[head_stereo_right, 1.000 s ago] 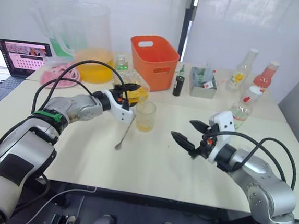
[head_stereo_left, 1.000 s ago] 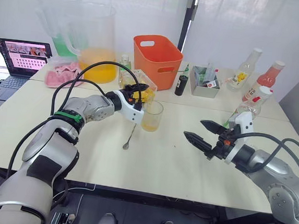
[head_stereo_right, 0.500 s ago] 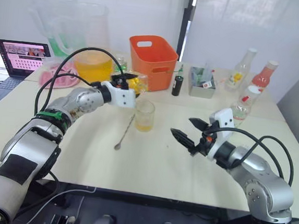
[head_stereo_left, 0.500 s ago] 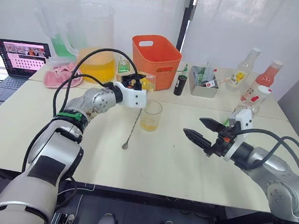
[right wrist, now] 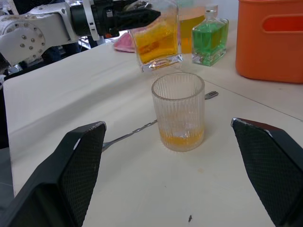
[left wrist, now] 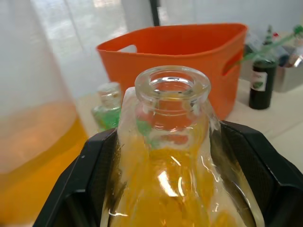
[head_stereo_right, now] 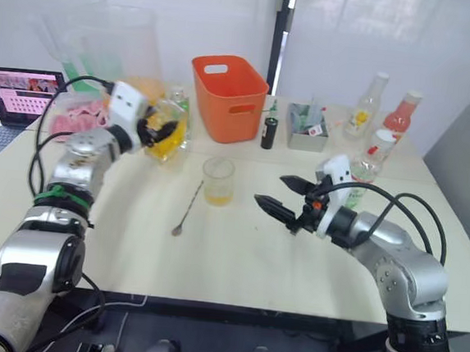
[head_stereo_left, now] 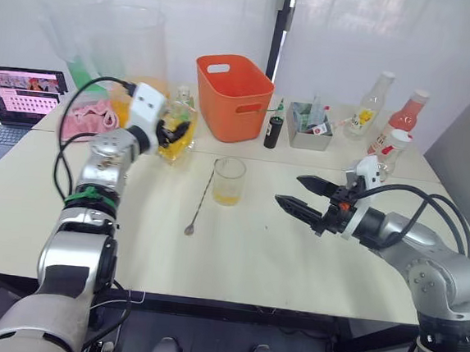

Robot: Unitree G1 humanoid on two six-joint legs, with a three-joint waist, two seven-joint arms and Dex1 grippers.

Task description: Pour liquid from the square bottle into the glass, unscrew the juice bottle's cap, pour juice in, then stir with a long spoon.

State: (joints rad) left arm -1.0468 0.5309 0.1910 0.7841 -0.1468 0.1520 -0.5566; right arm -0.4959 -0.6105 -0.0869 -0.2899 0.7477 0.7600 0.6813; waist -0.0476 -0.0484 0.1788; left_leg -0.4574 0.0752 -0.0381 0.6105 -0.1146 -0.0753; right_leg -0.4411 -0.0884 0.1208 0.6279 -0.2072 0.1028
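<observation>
A second ago the left gripper (head_stereo_left: 170, 131) held the square bottle (head_stereo_left: 176, 135) tipped over the glass (head_stereo_left: 228, 180); now it has carried the bottle back up and to the left of the frame, upright and close to the table by the jugs, jaws clamped on its flat sides, though whether the base has touched down is hard to tell from here. The glass, at centre frame, holds a shallow layer of yellow liquid, so the first pour looks done and the bottle only needs releasing. The right gripper (head_stereo_left: 301, 196) hovers right of centre, jaws wide apart, pointing toward the glass, as it did a second ago. The next thing wanted, the juice bottle (head_stereo_left: 389, 152), stands at the right of the frame behind that arm, its cap (head_stereo_left: 396, 137) on. The spoon (head_stereo_left: 199, 202) lies flat just left of the glass, one end near the base. By count: one glass, one spoon, one orange bin (head_stereo_left: 233, 96) at top centre, two big jugs (head_stereo_left: 106, 45) at upper left, one green bottle (right wrist: 209, 40), one small dark bottle (head_stereo_left: 273, 131), and three tall bottles at upper right, counting the juice bottle.
</observation>
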